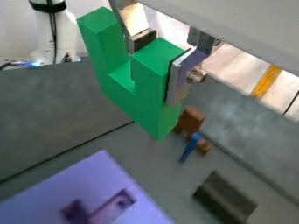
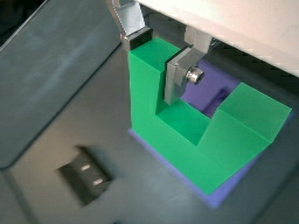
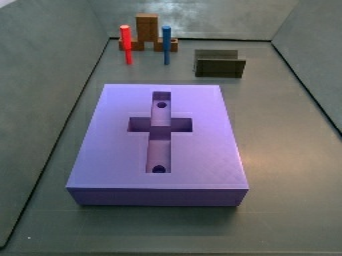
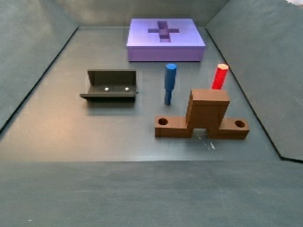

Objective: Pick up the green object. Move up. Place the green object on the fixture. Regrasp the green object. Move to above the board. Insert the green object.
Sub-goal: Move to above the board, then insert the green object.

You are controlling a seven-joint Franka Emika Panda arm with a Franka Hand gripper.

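Gripping the green object between its 2 silver fingers, the gripper hung above the board; I saw neither in both side views, fixture bare.

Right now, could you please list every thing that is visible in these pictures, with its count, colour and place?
green object: one, bright green, notched, held between the gripper fingers in both wrist views; absent from both side views.
board: one, lavender-purple, flat on the floor, with a cross-shaped recess and two round holes on top.
fixture: one, dark olive-brown, on the floor, apart from the board.
upright block: one, orange-brown, on a flat base, beside the pegs.
red peg: one, red, upright near the upright block.
blue peg: one, blue, upright between the fixture and the red peg.
gripper: one, silver fingers, shut on the green object, above the floor with the board below it in a wrist view.
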